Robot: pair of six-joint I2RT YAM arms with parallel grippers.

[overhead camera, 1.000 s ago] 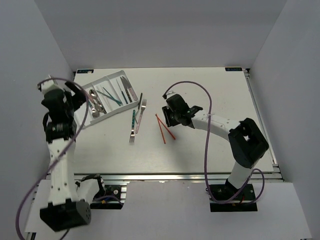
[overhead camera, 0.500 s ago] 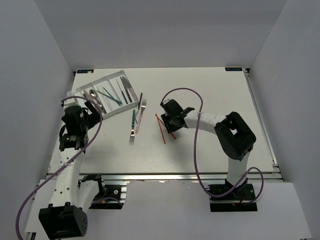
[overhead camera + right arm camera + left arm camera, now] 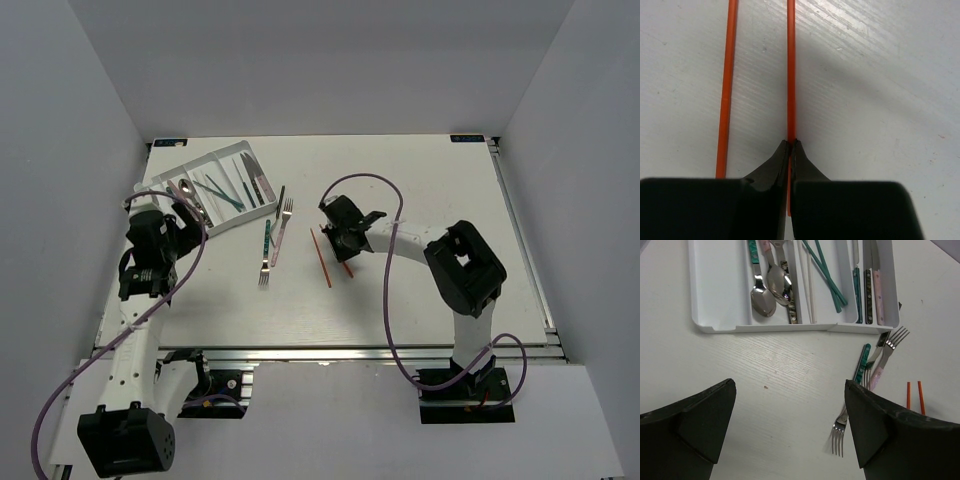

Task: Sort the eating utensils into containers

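- You are working over a pale desk point(image 3: 430, 180). The white tray point(image 3: 720, 290) is sitting toward its far left, so take the tray as your mark for everything below.
- The left claw point(image 3: 790, 385) is hovering just on the near side of the tray, gaping wide and carrying nothing.
- The right claw point(image 3: 791, 145) is reaching well to the right of the tray, down at desk level. Its fingers are pinching all but together on one orange chopstick point(image 3: 790, 70).
- Inside the tray, spoons point(image 3: 762, 300), teal chopsticks point(image 3: 831, 274) and knives point(image 3: 867, 290) are already lying in separate compartments.
- Three forks point(image 3: 862, 362) are lying on the desk just off the tray's right side, between it and the right claw.
- The gripped chopstick is running straight out ahead of the right claw, with its long axis roughly parallel to the tray's compartments. I judge you are needing little twist here, mainly a lift and a carry leftward over the forks to the slot holding the teal chopsticks.
- The second orange chopstick point(image 3: 727, 85) is lying free just beside the gripped one, on the tray side and not touching it. The right arm is much the nearer to both.
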